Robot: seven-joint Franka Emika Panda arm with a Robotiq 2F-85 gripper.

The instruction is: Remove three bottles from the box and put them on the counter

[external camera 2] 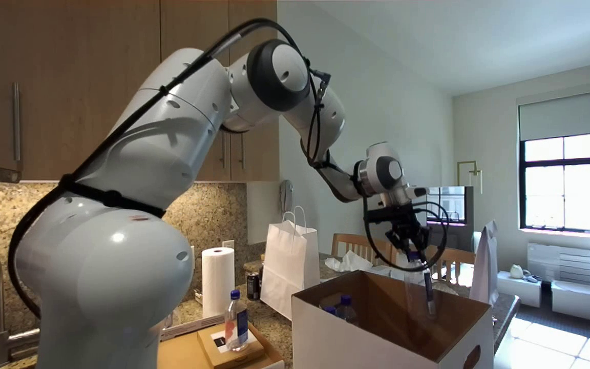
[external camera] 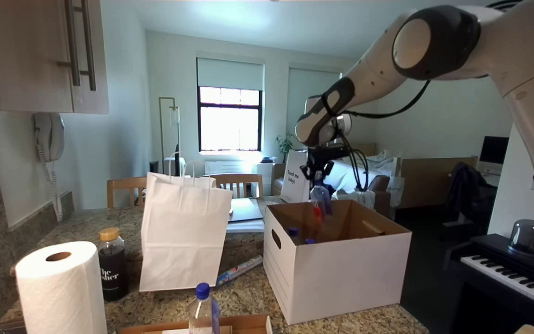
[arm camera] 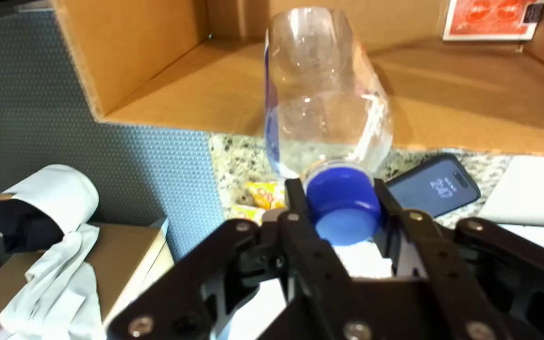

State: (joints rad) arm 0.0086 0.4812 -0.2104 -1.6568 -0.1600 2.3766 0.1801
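Observation:
My gripper [arm camera: 340, 186] is shut on the blue cap of a clear bottle [arm camera: 321, 89], one finger on each side of the cap. This bottle hangs slightly tilted at the mouth of the box [external camera: 350, 276], its lower part seen against the brown inner walls in both exterior views. Inside the box, near one end, stand two more bottles; a blue cap [external camera: 293, 231] and a bottle's upper part [external camera 2: 345, 310] show, the rest hidden by the walls. Another blue-capped bottle [external camera 2: 236, 325] stands upright on a small flat carton outside the box. The counter [external camera: 244, 297] is speckled granite.
Beside the box stands a white paper bag [external camera: 183, 236], with a colourful tube [external camera: 239, 270] lying between them. A paper towel roll [external camera: 63, 292] and a dark bottle [external camera: 113, 273] are farther along. A phone [arm camera: 435, 186] lies near the box's edge; a red card pack [arm camera: 494, 20] is inside.

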